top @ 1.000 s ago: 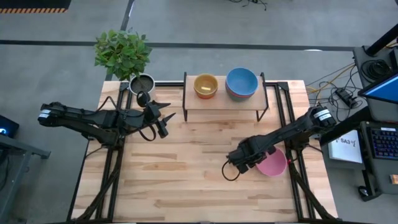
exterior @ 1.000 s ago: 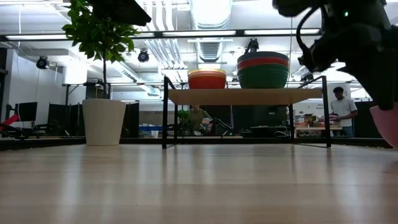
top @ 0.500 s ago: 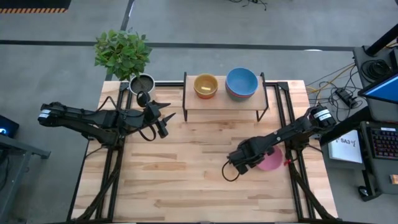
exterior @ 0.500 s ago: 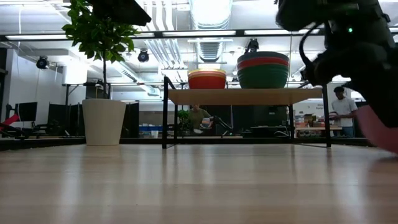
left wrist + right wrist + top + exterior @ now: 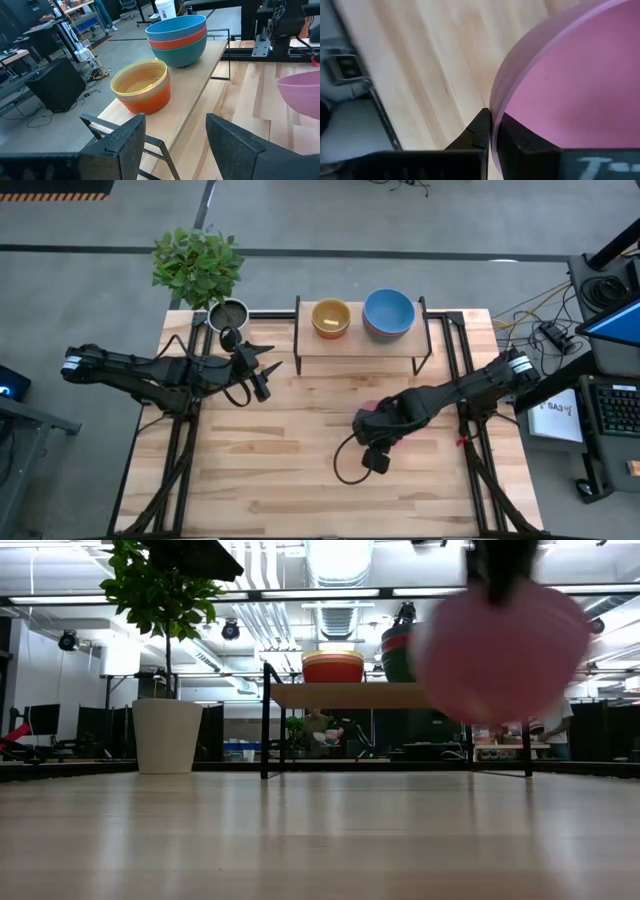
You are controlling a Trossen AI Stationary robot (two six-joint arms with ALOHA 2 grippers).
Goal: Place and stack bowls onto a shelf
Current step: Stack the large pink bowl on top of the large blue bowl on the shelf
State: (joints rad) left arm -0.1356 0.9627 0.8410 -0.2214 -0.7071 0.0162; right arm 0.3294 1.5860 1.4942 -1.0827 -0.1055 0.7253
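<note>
The pink bowl (image 5: 500, 648) hangs in the air over the table's middle right. It is mostly hidden under my right arm in the high view (image 5: 371, 412) and shows in the left wrist view (image 5: 302, 92). My right gripper (image 5: 494, 127) is shut on its rim. The shelf (image 5: 360, 340) at the far middle carries a stack of small bowls with yellow on top (image 5: 331, 317) and a stack of large bowls with blue on top (image 5: 388, 313). My left gripper (image 5: 265, 370) is open and empty, left of the shelf. My right gripper pinches the pink bowl's rim (image 5: 496, 100) between its two fingers, one finger (image 5: 512, 137) inside the bowl and one (image 5: 479, 129) outside. The bowl is lifted clear of the table and hangs tilted.
A grey metal pot (image 5: 227, 314) with a green plant (image 5: 197, 262) stands at the far left corner, beside the shelf's left end. The shelf's black legs (image 5: 265, 720) stand on the wooden tabletop (image 5: 280, 470), which shows bare wood on its near half.
My right gripper has gone up and toward the table's left edge with the pink bowl. The bowl, which stood on the table near the right edge, is now lifted clear and tipped.
</note>
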